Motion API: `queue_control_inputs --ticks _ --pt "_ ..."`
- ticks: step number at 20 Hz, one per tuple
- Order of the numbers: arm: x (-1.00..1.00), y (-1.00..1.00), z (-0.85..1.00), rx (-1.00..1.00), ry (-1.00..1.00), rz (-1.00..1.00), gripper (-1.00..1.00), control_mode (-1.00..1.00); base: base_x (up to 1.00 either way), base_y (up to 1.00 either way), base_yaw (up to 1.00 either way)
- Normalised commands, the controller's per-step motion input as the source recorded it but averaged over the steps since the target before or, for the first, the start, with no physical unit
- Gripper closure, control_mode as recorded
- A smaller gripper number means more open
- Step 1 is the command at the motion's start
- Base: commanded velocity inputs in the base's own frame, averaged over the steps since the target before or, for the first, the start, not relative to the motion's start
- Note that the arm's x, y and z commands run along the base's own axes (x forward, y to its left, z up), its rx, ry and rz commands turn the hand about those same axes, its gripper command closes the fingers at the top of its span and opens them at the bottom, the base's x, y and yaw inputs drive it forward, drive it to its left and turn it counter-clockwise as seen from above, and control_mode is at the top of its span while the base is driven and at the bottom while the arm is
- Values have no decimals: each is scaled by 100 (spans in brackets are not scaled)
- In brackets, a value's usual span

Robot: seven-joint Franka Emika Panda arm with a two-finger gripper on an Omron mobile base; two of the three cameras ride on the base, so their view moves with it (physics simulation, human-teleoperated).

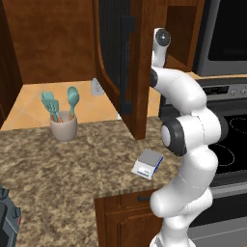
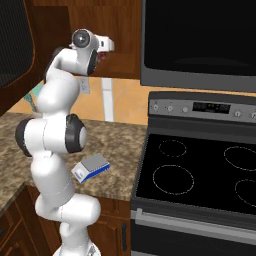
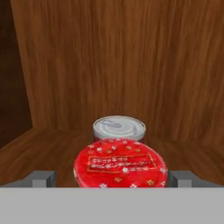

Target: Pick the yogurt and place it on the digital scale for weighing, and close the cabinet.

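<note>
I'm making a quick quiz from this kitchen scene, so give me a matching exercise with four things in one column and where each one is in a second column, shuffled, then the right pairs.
Things:
1. yogurt
2. digital scale
3. utensil cup
4. silver can

Places:
A. on the counter's front edge, next to the stove
B. inside the cabinet, between the open gripper fingers
C. inside the cabinet, right behind the red cup
D. on the counter near the back wall, holding teal spatulas

Pairs: 1-B, 2-A, 3-D, 4-C
</note>
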Motion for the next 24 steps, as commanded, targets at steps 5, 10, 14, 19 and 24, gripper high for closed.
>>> queue_control_inputs --ticks 5,10,14,19,24 --pt "25 0 -13 0 0 1 100 -100 0 0 0" --pt "0 0 -1 0 0 3 100 -100 0 0 0" --pt "-37 -1 0 1 -5 2 100 -100 0 0 0" --pt "-79 -1 7 5 -9 0 100 -100 0 0 0" --pt "-100 -4 1 6 -10 0 100 -100 0 0 0"
